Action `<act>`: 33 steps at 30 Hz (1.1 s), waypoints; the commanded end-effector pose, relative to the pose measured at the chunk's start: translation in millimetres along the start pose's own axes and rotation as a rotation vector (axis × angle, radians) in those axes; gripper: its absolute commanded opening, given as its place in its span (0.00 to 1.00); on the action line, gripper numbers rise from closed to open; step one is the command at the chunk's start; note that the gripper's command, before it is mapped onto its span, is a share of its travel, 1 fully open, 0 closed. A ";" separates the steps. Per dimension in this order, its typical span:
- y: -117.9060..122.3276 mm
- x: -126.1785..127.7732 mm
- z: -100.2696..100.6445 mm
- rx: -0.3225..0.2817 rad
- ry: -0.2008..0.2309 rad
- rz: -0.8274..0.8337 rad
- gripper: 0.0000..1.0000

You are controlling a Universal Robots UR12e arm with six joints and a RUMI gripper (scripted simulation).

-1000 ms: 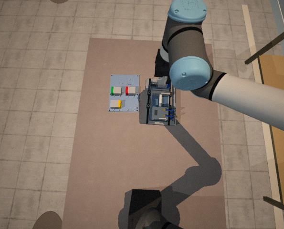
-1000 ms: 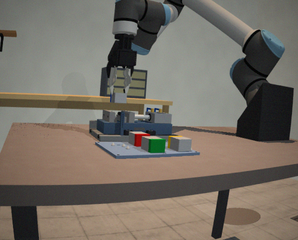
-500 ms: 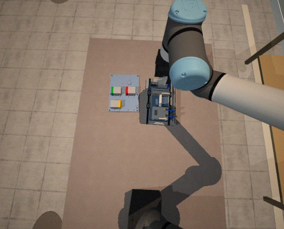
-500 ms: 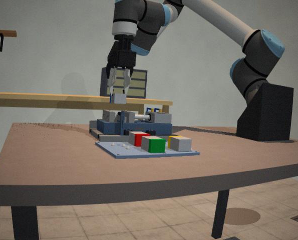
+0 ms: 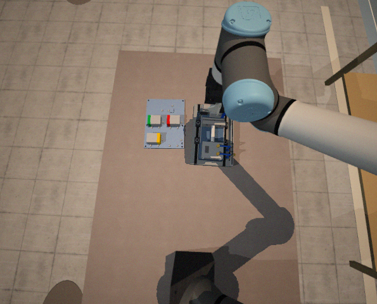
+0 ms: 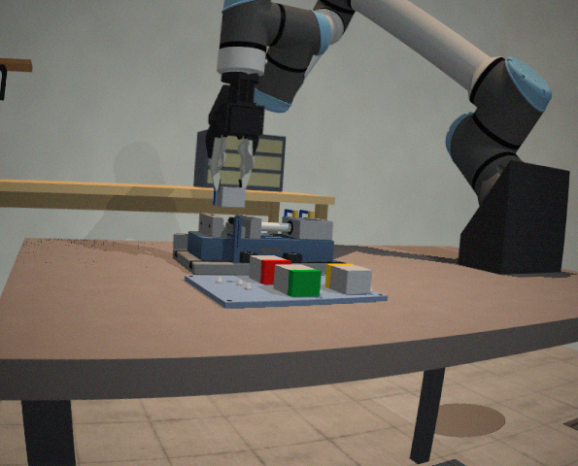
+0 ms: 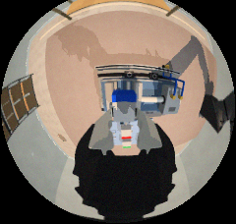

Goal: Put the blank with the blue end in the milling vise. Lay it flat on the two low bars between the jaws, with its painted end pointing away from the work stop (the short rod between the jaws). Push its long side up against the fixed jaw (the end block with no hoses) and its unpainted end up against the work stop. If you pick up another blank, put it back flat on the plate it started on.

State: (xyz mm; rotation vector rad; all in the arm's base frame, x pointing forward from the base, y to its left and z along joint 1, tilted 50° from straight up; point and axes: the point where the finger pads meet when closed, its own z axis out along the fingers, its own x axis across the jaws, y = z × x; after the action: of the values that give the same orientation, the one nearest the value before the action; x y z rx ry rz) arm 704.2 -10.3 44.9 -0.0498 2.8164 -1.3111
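Grey blank with blue end (image 6: 229, 196), red-ended blank (image 6: 268, 269), green-ended blank (image 6: 297, 280), yellow-ended blank (image 6: 348, 278), pale blue plate (image 6: 213, 289)

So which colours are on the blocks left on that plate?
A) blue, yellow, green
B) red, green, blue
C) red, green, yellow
C: the plate holds red, green and yellow blocks; the blue one is in the gripper above the vise.
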 end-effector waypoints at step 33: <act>-0.5 -0.8 10.2 0.001 -0.004 0.000 0.00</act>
State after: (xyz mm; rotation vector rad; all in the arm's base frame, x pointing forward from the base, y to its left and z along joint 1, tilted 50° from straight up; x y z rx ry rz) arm 705.9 -18.4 38.6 -0.0501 2.8130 -1.3089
